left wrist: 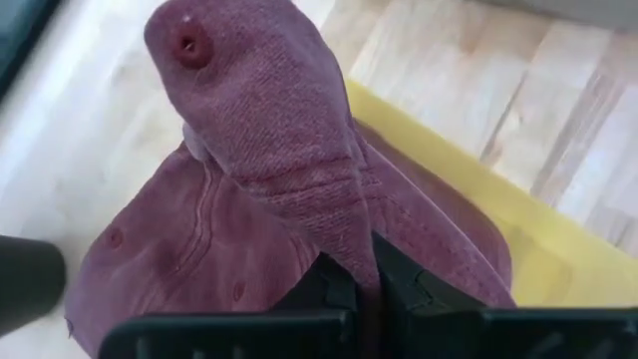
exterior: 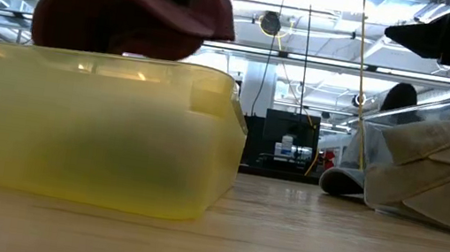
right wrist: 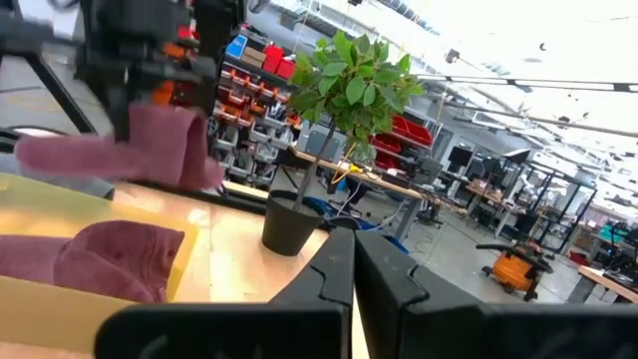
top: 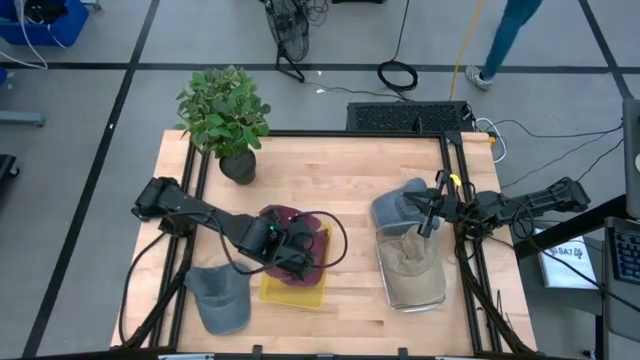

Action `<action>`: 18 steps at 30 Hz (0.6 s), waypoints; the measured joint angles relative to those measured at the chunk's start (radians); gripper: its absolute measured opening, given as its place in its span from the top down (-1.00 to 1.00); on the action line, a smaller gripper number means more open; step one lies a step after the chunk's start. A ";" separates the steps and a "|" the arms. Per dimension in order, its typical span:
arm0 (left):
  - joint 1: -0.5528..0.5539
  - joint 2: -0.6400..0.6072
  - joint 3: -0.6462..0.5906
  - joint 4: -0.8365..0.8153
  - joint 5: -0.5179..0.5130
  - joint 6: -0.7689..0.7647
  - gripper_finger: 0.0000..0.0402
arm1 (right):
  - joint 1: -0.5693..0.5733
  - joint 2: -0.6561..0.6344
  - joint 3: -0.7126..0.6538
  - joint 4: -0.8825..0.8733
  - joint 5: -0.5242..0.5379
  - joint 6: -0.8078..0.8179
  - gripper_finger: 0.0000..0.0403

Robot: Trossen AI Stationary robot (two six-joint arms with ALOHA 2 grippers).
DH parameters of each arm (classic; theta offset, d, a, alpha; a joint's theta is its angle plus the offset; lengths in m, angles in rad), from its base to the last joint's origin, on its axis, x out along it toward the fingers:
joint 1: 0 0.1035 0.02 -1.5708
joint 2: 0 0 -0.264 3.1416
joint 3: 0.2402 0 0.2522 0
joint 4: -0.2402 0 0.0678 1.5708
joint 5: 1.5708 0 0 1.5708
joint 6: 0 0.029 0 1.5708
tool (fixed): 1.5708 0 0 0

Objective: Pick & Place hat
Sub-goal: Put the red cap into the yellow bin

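Observation:
A maroon hat [top: 290, 222] hangs over the yellow tray [top: 275, 292] at the table's near middle, with my left gripper [top: 285, 248] shut on it. In the low view the hat [exterior: 126, 13] shows above the tray's rim [exterior: 100, 63]. Its underside is hidden behind that rim. In the right wrist view maroon cloth [right wrist: 100, 254] lies in the tray below the held part [right wrist: 140, 145]. My right gripper [top: 428, 225] waits shut on the right, above a blue-grey hat [top: 395, 208], with nothing between its fingers. My left gripper pinches a raised fold of the hat's crown [left wrist: 349, 254] between its two fingers, coming from above and slanting down. The fold runs away from the fingers to a stitched eyelet [left wrist: 189, 45]. The brim [left wrist: 169, 269] spreads out below, over the tray [left wrist: 498, 214].
A grey hat [top: 220, 300] lies on the table near the front left. A tan hat [top: 410, 265] lies in a clear tray [top: 415, 303] on the right. A potted plant [top: 225, 110] stands at the far left. Bare wood lies between the two trays.

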 joint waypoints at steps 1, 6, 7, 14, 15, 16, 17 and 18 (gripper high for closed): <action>0.003 0.000 -0.016 0.017 0.014 0.000 0.94 | 0.000 0.000 0.000 0.000 0.000 0.000 1.00; 0.009 0.000 -0.098 0.142 0.074 0.006 0.97 | 0.000 0.000 0.000 0.000 0.000 0.002 1.00; 0.009 0.000 -0.114 0.162 0.084 0.007 0.97 | 0.000 0.000 0.000 -0.001 0.000 0.002 1.00; 0.008 0.000 -0.197 0.277 0.152 0.002 0.96 | 0.000 0.000 0.000 -0.008 0.000 0.032 1.00; 0.007 0.000 -0.206 0.289 0.163 0.004 0.97 | 0.000 0.001 0.000 -0.010 0.000 0.033 1.00; 0.006 0.000 -0.212 0.298 0.172 0.007 0.97 | 0.000 0.001 0.000 -0.011 0.000 0.034 1.00; 0.005 0.000 -0.216 0.308 0.178 0.008 0.96 | 0.000 0.001 0.000 -0.011 0.000 0.034 1.00; 0.005 0.000 -0.220 0.322 0.185 0.008 0.94 | 0.000 0.001 0.000 -0.011 0.000 0.039 1.00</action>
